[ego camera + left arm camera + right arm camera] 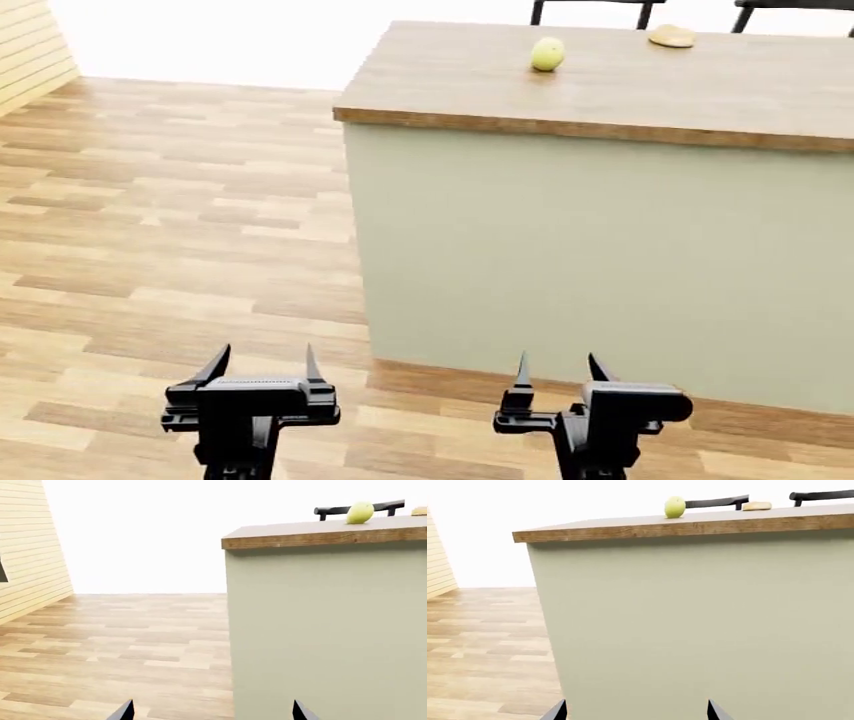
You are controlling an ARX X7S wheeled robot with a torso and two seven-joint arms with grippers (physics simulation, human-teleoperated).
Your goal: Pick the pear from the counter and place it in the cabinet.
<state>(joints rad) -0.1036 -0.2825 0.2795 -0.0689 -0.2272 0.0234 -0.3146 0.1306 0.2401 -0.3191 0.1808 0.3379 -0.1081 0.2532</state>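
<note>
The pale yellow pear (547, 54) stands on the far part of the counter (441, 75), an island with a brown wood top and sage-green sides. It also shows in the left wrist view, pear (359, 513), and in the right wrist view, pear (674, 507). My left gripper (263, 364) and right gripper (559, 370) hang low in front of the island's near side, well below the top and far from the pear. Both are open with nothing between the fingers. The cabinet is out of view.
A flat orange-yellow round thing (671, 37) lies on the counter to the right of the pear. Black chair backs (589, 8) stand behind the island. Wood-plank floor (160, 220) stretches to the left, with a slatted wall (30, 50) at the far left.
</note>
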